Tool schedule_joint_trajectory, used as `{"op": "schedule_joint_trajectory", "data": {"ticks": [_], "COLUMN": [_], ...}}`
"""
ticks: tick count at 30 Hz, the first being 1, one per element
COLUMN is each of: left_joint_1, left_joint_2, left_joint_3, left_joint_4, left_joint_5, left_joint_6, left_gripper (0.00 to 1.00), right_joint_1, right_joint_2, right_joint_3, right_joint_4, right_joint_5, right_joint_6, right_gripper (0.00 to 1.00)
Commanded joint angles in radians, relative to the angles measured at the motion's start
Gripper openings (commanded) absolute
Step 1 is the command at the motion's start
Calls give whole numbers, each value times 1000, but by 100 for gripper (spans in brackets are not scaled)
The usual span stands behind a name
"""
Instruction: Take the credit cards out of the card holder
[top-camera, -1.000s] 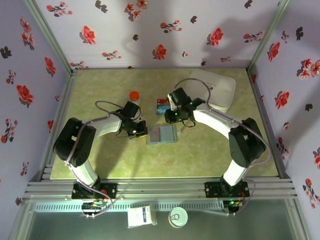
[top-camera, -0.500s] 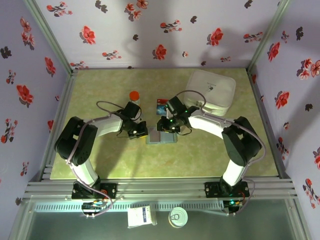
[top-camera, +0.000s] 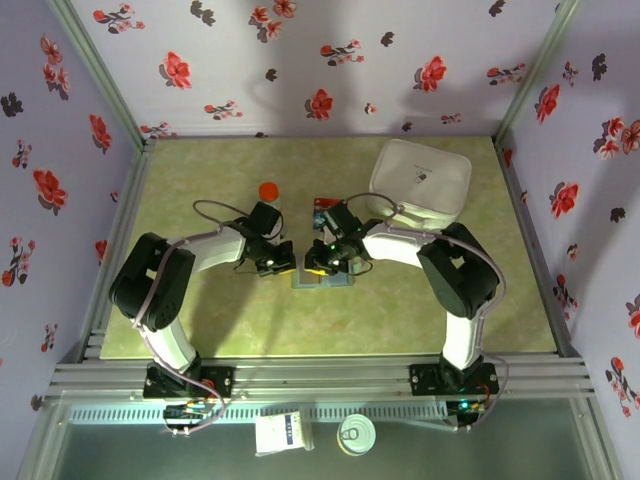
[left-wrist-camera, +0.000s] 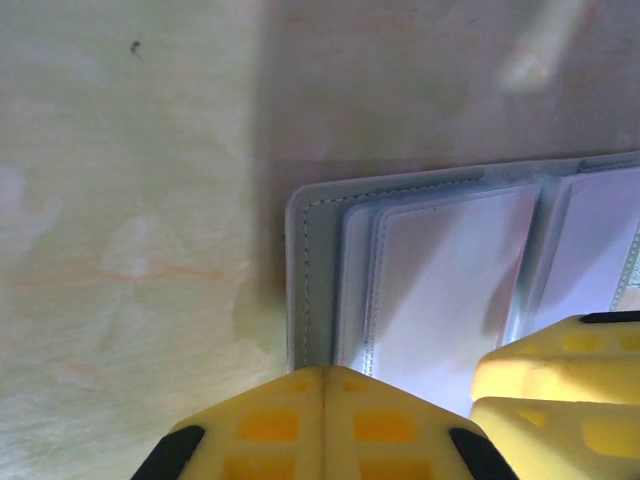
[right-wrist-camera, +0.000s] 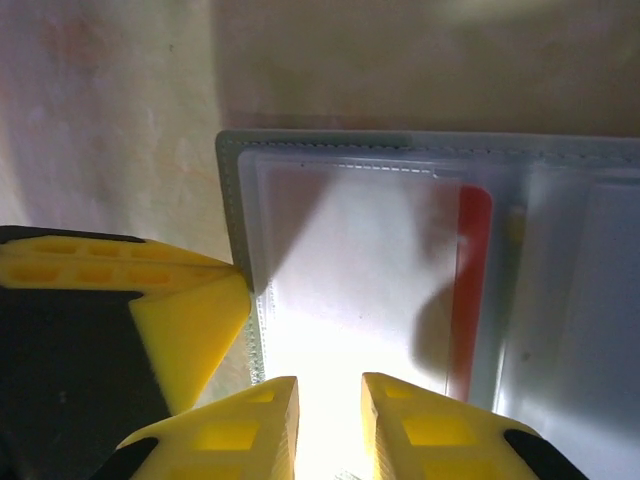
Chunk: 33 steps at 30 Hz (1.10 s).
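The grey-blue card holder (top-camera: 336, 281) lies open on the green table between my two grippers. My left gripper (top-camera: 277, 264) is shut, its joined tips (left-wrist-camera: 322, 376) resting on the card holder's (left-wrist-camera: 420, 270) left edge. My right gripper (top-camera: 318, 262) hovers over the left panel, jaws a little apart above the clear pocket (right-wrist-camera: 350, 270), with nothing seen between the fingers (right-wrist-camera: 328, 400). A red credit card (right-wrist-camera: 472, 290) shows edge-on in a pocket near the centre fold. A teal and red credit card (top-camera: 325, 207) lies on the table behind the card holder.
A large white lidded box (top-camera: 422, 180) stands at the back right. An orange-capped bottle (top-camera: 268, 192) stands just behind my left gripper. The left gripper's yellow finger (right-wrist-camera: 190, 320) sits close beside my right gripper. Floral walls enclose the table.
My right gripper has swung left and toward the near edge, from beside the loose card to over the card holder's left panel. The left gripper has stayed put.
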Motion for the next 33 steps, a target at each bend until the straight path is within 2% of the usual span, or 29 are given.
{"op": "schedule_joint_trajectory", "data": {"ticks": [1, 8, 12, 15, 20, 26, 33], "left_joint_1": [-3, -3, -3, -2, -1, -1, -5], "left_joint_2": [27, 26, 27, 29, 22, -9, -86], "left_joint_3": [23, 26, 26, 29, 26, 26, 22], "left_joint_4": [-31, -45, -51, -51, -52, -43, -20], "left_joint_5": [-17, -33, -34, -35, -40, -33, -4], "left_joint_6": [20, 25, 26, 26, 25, 17, -17], "left_gripper": [0, 0, 0, 0, 0, 0, 14], "right_joint_1": [8, 8, 5, -2, -22, -55, -97], "right_joint_2": [22, 39, 11, -9, -22, -40, -63], "right_joint_3": [30, 51, 53, 52, 31, -44, -127], "right_joint_4": [-7, -126, -196, -211, -203, -78, 26], "right_joint_5": [-5, 68, 140, 148, 120, 16, -58], "right_joint_6": [6, -40, -64, -77, -93, -81, -78], "right_gripper": [24, 26, 26, 26, 26, 26, 25]}}
